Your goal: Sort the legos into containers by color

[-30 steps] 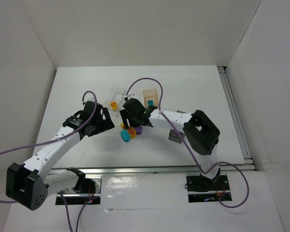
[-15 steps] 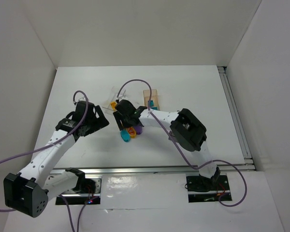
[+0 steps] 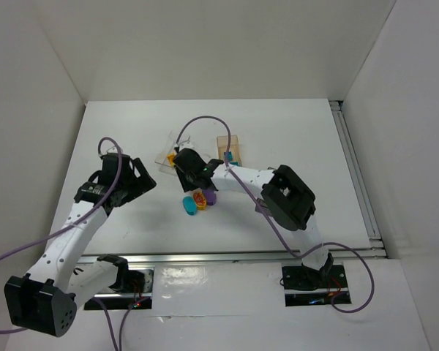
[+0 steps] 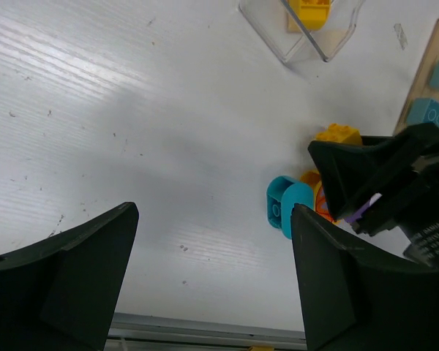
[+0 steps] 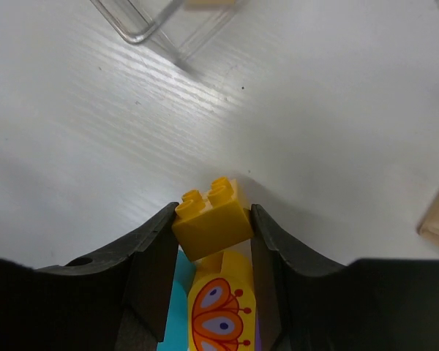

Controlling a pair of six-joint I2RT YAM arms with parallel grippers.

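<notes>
Overhead, the right gripper (image 3: 194,181) reaches into a small pile of legos (image 3: 198,199) near the clear tray (image 3: 168,150) and the tan box (image 3: 231,145); the left gripper (image 3: 143,183) hangs well apart. From the left wrist, its dark fingers (image 4: 66,278) are spread wide over the white table (image 4: 95,110), a glossy rounded teal piece (image 4: 287,208) ahead. From the right wrist, the jaws pinch a yellow brick (image 5: 209,218) by its flat sides. Likely light, rigid, slippery plastic, so those smooth faces below the studs seem the surest hold
</notes>
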